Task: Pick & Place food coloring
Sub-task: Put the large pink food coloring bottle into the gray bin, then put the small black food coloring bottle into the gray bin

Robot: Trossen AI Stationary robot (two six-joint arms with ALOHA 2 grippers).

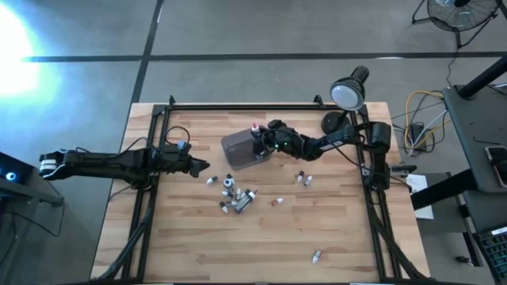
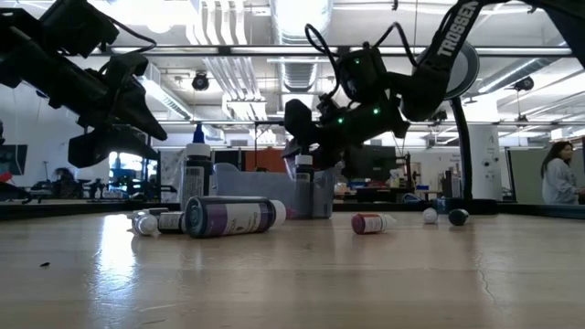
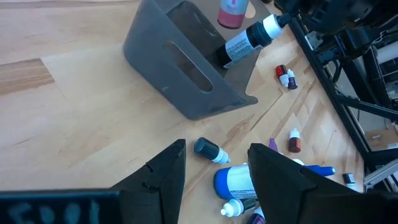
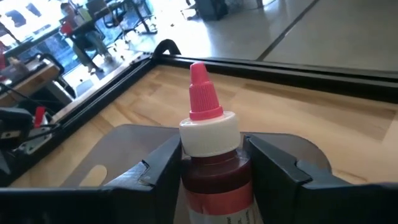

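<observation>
left wrist view: bottle (image 3: 246, 42) in tub (image 3: 180, 65)

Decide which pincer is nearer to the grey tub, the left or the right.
Right. The right pincer hangs directly over the grey tub, gripping a pink-capped bottle. The left pincer hovers off to the tub's side, above the table, holding nothing.

"TROSSEN" on right arm (image 2: 454, 35) (white caps, partly cut off); bottle labels unreadable.
</observation>
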